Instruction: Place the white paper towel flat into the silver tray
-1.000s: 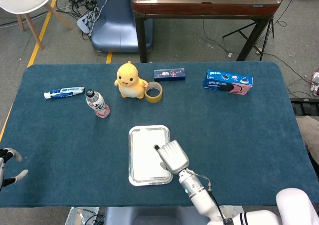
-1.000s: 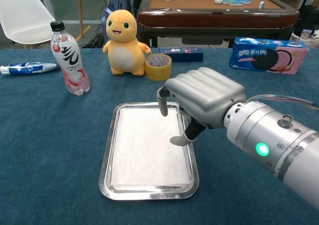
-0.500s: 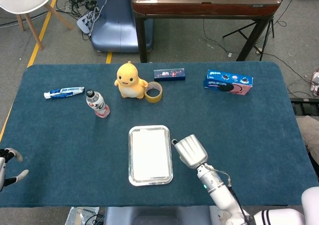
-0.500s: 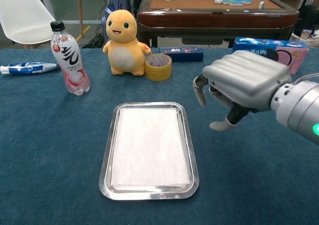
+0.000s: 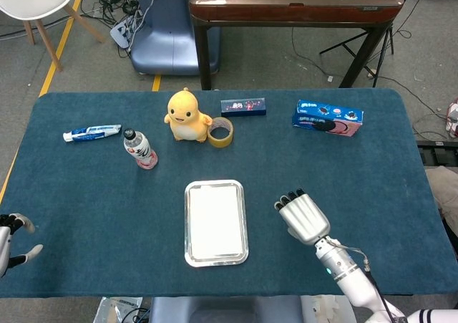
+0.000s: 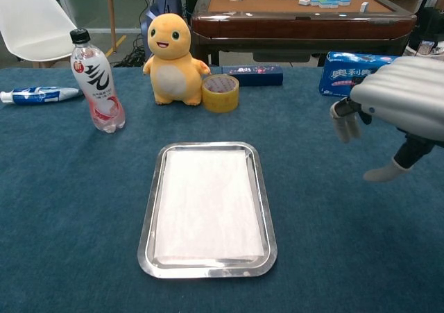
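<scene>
My left hand (image 5: 13, 238): at the far left edge of the surface (image 5: 93, 194), only partly seen from the head; fingers apart, holding nothing.
Toothpaste tube (image 5: 91, 132): lies flat near the back left; its print is too small to read.
Bottle (image 6: 95, 81): upright, black cap, pink and white label with large dark characters, a little pink drink in the bottom.
Yellow toy (image 6: 172, 60): stands facing me, just beside a roll of yellow tape (image 6: 220, 93).
Dark box (image 6: 253, 74): flat behind the tape; its writing is unreadable.
Tray (image 5: 189, 250): silver, rectangular, long axis running from me toward the back of the surface.
Paper towel (image 6: 208, 206): white, lying flat inside the tray, covering nearly the whole floor, its long side along the tray's long side, its edges within the rim.
My right hand (image 5: 303, 216): right of the tray and apart from it, palm down, fingers loosely spread, holding nothing.
Blue biscuit box (image 6: 350, 72): back right, Chinese characters and a picture of a dark sandwich biscuit on its face.
</scene>
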### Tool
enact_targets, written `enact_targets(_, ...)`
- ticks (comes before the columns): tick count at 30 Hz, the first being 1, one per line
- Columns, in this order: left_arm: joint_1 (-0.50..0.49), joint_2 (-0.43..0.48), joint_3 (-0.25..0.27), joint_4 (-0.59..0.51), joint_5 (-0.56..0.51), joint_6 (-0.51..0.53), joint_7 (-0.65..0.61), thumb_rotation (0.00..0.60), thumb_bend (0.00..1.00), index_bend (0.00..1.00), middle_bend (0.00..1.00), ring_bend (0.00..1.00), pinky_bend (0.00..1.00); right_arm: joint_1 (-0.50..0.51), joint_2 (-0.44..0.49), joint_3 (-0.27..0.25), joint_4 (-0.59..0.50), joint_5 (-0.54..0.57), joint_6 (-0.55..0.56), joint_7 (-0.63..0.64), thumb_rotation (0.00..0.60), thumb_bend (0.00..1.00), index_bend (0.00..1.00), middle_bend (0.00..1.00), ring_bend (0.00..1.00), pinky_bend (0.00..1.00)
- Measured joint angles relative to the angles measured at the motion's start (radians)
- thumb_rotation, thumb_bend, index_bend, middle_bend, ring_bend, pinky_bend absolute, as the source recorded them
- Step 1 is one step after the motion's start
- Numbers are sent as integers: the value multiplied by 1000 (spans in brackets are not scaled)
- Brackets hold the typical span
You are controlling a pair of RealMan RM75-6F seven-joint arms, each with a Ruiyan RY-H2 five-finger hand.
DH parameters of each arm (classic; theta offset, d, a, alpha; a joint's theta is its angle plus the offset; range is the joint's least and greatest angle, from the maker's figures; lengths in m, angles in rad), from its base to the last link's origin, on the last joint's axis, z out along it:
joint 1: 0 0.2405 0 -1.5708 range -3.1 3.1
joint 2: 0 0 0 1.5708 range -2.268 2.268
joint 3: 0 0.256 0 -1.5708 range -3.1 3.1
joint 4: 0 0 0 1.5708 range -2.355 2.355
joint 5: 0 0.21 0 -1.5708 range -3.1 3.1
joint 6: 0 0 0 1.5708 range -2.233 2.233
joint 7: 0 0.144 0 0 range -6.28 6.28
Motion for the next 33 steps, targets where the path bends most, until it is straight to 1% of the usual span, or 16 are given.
enact_targets(4,-1,-5,2,1,1,-2,10,600,72,566,482,378,683,-40,39,-29,34,-93,38,109,600,80,541,530,444,444)
enact_targets(8,-2,-11,4,4,3,-3,20,600,72,566,482,378,684,-102,72,-54,85,-183,126,199,600,79,560,550,444,425)
enact_targets(11,-3,-19,5,9,9,-1,25,600,72,567,482,378,682,-163,99,-67,107,-212,200,241,600,78,560,551,444,425)
enact_targets(14,-4,-32,6,22,20,4,27,600,72,567,482,378,664,-223,129,-77,115,-217,254,256,600,78,560,550,444,425)
enact_targets(16,-5,-41,9,30,26,2,30,600,72,567,482,377,648,-251,142,-81,117,-213,274,270,600,78,560,550,444,425)
enact_targets(21,-12,-64,19,50,35,-14,48,600,72,567,482,377,646,-319,166,-84,129,-190,311,334,600,78,560,550,444,425)
enact_targets(28,-17,-69,20,55,27,-26,42,600,72,567,482,377,645,-372,180,-65,160,-182,346,422,600,78,560,552,444,425)
enact_targets(33,-20,-67,17,54,25,-30,34,600,72,567,482,377,646,-394,195,-37,188,-176,352,495,600,78,560,557,444,425)
